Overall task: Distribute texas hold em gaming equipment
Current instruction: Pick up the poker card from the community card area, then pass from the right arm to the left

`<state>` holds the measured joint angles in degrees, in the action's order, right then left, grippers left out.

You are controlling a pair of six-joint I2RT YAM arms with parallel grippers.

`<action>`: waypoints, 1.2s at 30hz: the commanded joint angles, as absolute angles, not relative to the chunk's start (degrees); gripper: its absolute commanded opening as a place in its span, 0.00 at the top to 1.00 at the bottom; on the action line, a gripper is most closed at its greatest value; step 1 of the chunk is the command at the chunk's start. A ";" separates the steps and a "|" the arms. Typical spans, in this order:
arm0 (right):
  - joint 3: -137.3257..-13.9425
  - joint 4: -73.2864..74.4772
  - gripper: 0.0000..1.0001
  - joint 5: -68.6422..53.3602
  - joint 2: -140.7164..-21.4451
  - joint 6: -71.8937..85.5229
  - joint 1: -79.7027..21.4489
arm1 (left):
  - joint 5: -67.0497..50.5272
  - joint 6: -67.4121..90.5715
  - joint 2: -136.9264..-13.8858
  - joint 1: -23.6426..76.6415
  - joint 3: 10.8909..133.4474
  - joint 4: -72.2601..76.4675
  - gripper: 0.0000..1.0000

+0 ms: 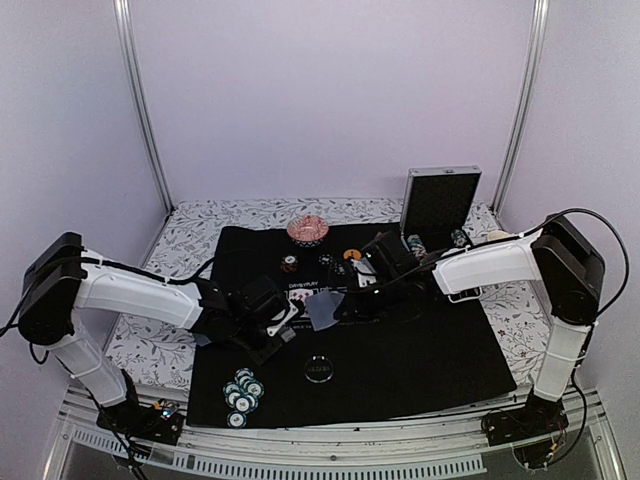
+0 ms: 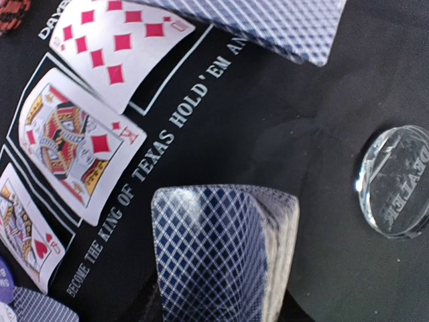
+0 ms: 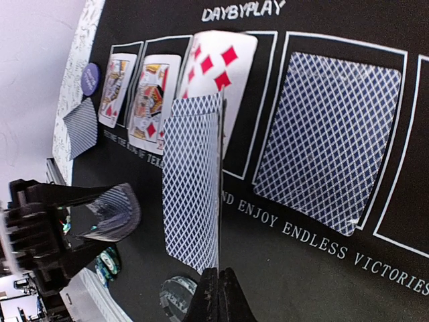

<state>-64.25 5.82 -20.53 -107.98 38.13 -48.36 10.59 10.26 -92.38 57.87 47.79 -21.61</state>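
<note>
**Left wrist view.** The deck fills the near foreground, backs up and bowed. My left gripper is clamped on it, and the fingertips show at the bottom edge of this view. Beyond the deck, three face-up cards lie in printed boxes on the mat: a heart card, the king of diamonds and the ten of diamonds. The clear dealer button lies to the right, apart from the deck.

**Right wrist view.** My right gripper is pinched together on the near edge of one card, which is held above the mat with its back to the lens. In this view it overlaps the ten. I cannot tell whether a second card rides behind it. The fourth box holds a face-down card. The fifth box, cut by the frame edge, shows only mat in the visible part.

**Top view.** Both grippers sit close together over the mat centre, with the card between them. The chips are grouped at the near left of the mat. The case stands open at the far right.

**Step in hand (judgement).** I am dealing the community row, with one card parted from the deck.

**Next move (judgement).**
1. Carry the card right to the fifth box.
2. Lower it flat inside the lines.
3. Part the right fingers, keeping the deck clamped in the left
</note>
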 commanded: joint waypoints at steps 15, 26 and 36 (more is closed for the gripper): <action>-66.06 23.14 0.98 -16.84 -93.26 25.40 -48.13 | -3.65 5.27 -87.18 62.24 50.73 -21.43 0.15; -74.29 35.31 0.98 -14.53 -92.66 7.08 -58.96 | -14.28 8.82 -61.19 56.81 48.30 -16.49 0.04; -77.49 33.33 0.98 -17.03 -93.90 -3.69 -66.83 | -32.80 12.69 -58.58 45.68 41.40 -15.13 0.25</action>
<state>-74.52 33.34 -16.16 -94.17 2.11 -65.76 -21.52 11.51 -57.28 46.63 44.21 -15.27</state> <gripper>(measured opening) 0.026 0.753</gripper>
